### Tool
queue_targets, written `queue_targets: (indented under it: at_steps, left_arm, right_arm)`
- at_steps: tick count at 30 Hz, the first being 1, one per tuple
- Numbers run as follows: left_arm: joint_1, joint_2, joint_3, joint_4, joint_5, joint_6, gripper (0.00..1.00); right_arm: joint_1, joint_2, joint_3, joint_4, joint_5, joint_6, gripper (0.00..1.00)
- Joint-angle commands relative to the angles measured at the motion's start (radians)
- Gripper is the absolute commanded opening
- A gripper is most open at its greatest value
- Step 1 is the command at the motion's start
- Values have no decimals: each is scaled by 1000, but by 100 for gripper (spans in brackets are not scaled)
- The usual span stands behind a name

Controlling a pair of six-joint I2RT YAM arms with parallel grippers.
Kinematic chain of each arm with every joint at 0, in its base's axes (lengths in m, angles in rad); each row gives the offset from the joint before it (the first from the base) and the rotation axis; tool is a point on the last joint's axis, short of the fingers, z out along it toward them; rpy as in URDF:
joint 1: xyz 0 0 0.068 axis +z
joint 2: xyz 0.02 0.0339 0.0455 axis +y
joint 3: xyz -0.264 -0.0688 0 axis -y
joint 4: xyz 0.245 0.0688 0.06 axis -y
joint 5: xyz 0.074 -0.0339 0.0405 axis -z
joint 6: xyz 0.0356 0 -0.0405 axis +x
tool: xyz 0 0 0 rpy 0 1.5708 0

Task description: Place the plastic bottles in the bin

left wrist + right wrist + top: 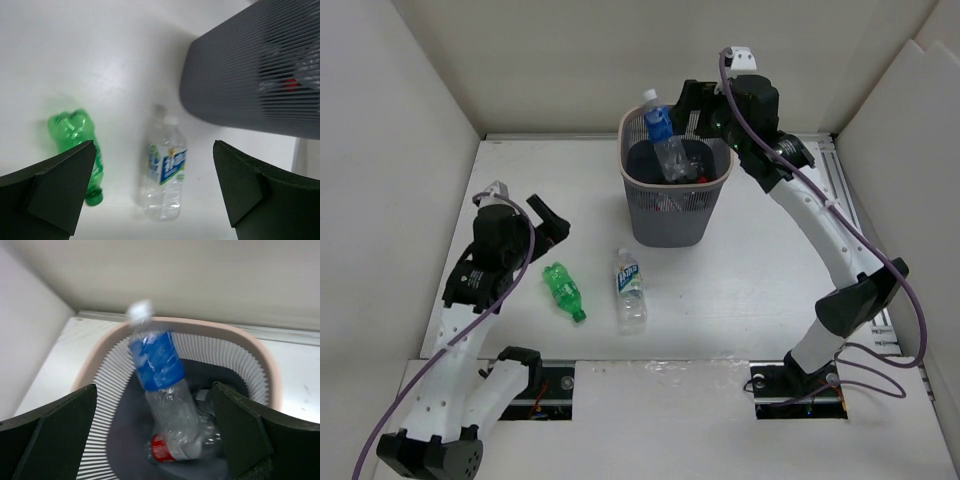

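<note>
The bin [631, 168] stands at the table's back centre, a dark mesh basket with a pale pinkish rim [262, 355]. A clear bottle with a blue label [660, 127] [157, 362] leans in it, its white cap above the rim, blurred in the right wrist view. A red-labelled bottle [162, 449] lies at the bin's bottom. My right gripper [155, 440] is open above the bin, holding nothing. A green bottle [562, 289] [72, 130] and a clear bottle with a white-blue label [629, 288] [166, 172] lie on the table before the bin. My left gripper [152, 195] [548, 222] is open above them.
White walls close in the table on the left, back and right. The bin's mesh wall [240, 80] fills the upper right of the left wrist view. A metal rail [847, 200] runs along the right side of the table.
</note>
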Motion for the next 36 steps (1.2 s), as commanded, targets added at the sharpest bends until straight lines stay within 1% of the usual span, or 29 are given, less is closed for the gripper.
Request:
queue_targets:
  at_steps: [1,3,5,11,16,17,22,23,27,31,35,36]
  left_arm:
    - [0,-7,-117,-11,4,-43,100]
    - [0,-36,-184,9,34,-60,100]
    - [0,-45,-209,9,45,-89,100]
    - [0,-36,-209,-21,34,-114,100]
    - [0,4,-209,-56,-19,-156,100]
    - [0,13,-209,-56,-28,-166,100]
    - [0,94,-238,28,-41,-164,100]
    - [0,135,-252,38,-41,-164,100]
    - [0,211,-306,101,-50,-164,100]
    - [0,232,-349,142,-94,-204,100]
    - [11,280,-377,194,-113,-204,100]
    - [11,294,-390,222,-113,-204,98]
  right_arm:
    - [-22,0,59,-116,126,-18,100]
    - [-22,-21,59,-128,126,-8,100]
    - [-11,-44,33,-139,126,-8,100]
    - [46,-194,-101,-75,106,-8,100]
    - [98,-296,-206,-41,-15,-8,100]
    - [98,-335,-223,-22,-27,-8,100]
    - [153,-463,-349,51,-52,-8,100]
    - [153,-480,-387,64,-52,-8,100]
    - [135,-530,-426,65,-61,-8,100]
    - [124,-581,-470,65,-61,-8,100]
    - [115,-619,-497,74,-72,-8,100]
    - [115,-620,-512,74,-84,-8,100]
